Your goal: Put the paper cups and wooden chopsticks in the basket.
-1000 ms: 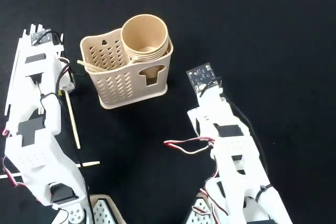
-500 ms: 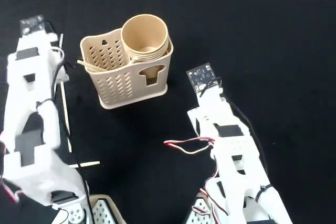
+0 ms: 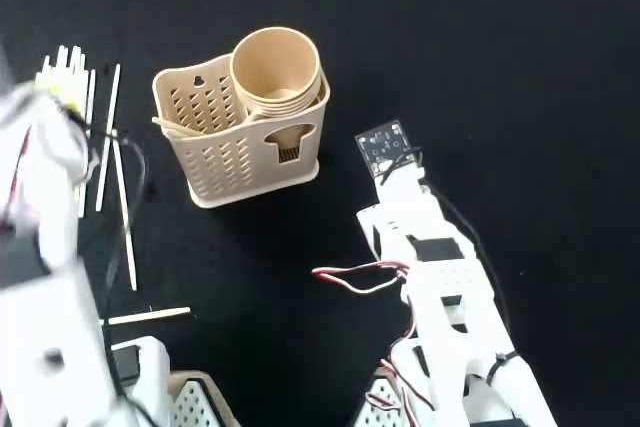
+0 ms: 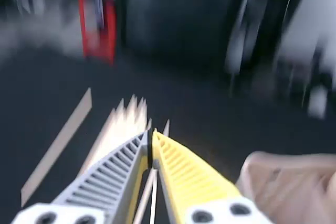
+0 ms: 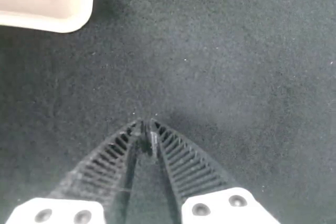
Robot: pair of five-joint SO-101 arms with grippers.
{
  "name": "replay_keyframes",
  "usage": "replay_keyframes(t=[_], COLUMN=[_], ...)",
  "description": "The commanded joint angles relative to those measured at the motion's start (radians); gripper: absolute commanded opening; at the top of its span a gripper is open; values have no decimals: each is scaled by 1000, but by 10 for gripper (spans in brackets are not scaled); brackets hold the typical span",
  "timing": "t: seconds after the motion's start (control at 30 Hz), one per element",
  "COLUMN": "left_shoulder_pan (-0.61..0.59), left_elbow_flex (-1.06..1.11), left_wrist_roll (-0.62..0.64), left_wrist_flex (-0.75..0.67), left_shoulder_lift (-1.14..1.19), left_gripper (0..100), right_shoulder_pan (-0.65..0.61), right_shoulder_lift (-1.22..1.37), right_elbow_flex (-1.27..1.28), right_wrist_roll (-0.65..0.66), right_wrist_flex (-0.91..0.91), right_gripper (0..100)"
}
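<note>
The basket (image 3: 240, 152) is standing on the black table (image 3: 520, 97) and is serving as the reference. The paper cups (image 3: 277, 69) are sitting nested in one stack inside the compartment on the basket's right-arm side, with their rims projecting above the wall. This part of the task is judged complete. A stowed chopstick (image 3: 172, 128) is leaning across the other compartment, which is evidently being kept for the sticks.

The loose chopsticks (image 3: 123, 202) are lying on the table on the far side of the basket from the right arm. A separate chopstick (image 3: 150, 316) is lying well in front of the basket, toward the arm bases.

The left gripper (image 4: 152, 136) is working beside the loose chopsticks (image 3: 62, 72). Its jaws are pressing together with nothing between them. The sticks showing past the jaws are lying on the table.

The right gripper (image 5: 143, 128) is sitting low over bare table, just beside a basket corner (image 5: 52, 9). Its jaws are pressing together with nothing between them. It is judged to be parked there to leave the basket opening free for the left arm.
</note>
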Motion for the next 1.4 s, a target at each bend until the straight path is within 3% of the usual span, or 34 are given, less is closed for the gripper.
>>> replay_keyframes(t=[0.0,0.13,0.27,0.57,0.63,0.77,0.93,1.37], left_shoulder_pan=[68,226,328,346,325,180,-25,-42], left_elbow_flex=[140,295,361,384,381,285,223,-76], left_wrist_roll=[14,6,9,9,-9,-28,51,-28], left_wrist_flex=[-276,-434,-446,-446,-402,-126,-3,75], left_shoulder_lift=[-353,-485,-489,-496,-497,-463,-221,709], left_gripper=[29,29,29,29,34,73,91,134], right_shoulder_pan=[-6,-8,-8,-6,-6,-6,-9,-6], right_shoulder_lift=[-30,-30,-30,-30,-30,-30,-30,-30], right_elbow_flex=[-5,-5,-5,-5,-5,-5,-7,-7], right_wrist_roll=[6,6,6,6,6,6,6,6], right_wrist_flex=[-18,-18,-18,-18,-18,-18,-18,-18], right_gripper=[14,14,14,14,14,14,14,14])
